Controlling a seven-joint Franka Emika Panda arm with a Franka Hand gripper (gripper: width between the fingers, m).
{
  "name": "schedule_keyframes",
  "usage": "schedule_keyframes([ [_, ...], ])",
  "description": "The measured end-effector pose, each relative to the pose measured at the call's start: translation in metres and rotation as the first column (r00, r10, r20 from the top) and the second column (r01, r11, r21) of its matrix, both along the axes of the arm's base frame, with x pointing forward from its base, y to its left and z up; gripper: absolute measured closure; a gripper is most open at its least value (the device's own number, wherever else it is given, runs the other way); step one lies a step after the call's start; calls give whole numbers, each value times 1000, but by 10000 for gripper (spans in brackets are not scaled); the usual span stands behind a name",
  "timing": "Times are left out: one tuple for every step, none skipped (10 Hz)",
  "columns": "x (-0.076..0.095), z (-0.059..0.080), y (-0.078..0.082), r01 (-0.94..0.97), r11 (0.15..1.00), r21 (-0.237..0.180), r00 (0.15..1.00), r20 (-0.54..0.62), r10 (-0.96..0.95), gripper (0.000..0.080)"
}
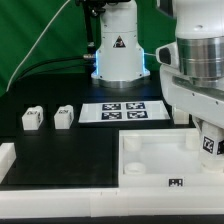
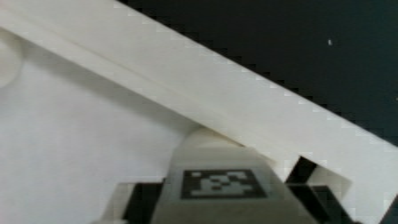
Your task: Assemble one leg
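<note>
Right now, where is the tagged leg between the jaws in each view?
Exterior view: the leg is at the exterior view's far right, over the tray.
Wrist view: the leg is close up, tag toward the camera, beside the tray's rim.
Shared landmark: the tray's raised rim.

A black warning triangle (image 1: pixel 118 43) stands on the arm's white base (image 1: pixel 121 66).

The marker board (image 1: pixel 125 111) is lying flat on the black table (image 1: pixel 60 150), showing its tags upward. A green curtain (image 1: pixel 30 40) is hanging behind the table on the exterior view's left.
</note>
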State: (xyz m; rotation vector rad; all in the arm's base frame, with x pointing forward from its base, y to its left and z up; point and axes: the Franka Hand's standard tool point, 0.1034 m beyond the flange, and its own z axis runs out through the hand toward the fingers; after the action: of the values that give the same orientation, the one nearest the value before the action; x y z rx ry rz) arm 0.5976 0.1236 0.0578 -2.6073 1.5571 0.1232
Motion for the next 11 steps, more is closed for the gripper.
schedule_keyframes([
  [0,0,0,-1,1000,0,1000,0,1,351],
  [0,0,0,-6,1000,0,1000,-1,6,351],
  [-1,1,1,-32,999,2,999,-2,32,200],
  [0,2,1,-50,999,2,999,1,50,164],
  [0,3,0,-95,995,2,995,9,95,164],
  [1,5,-1,-151,989,2,988,20,151,152],
  [2,7,-2,-209,978,1,977,31,209,152],
  [2,8,-4,-214,977,1,976,31,213,150],
  [2,7,-4,-270,963,-4,962,37,270,150],
  [2,7,-5,-404,915,-9,913,54,404,150],
  [2,6,-5,-505,863,-15,861,66,505,150],
])
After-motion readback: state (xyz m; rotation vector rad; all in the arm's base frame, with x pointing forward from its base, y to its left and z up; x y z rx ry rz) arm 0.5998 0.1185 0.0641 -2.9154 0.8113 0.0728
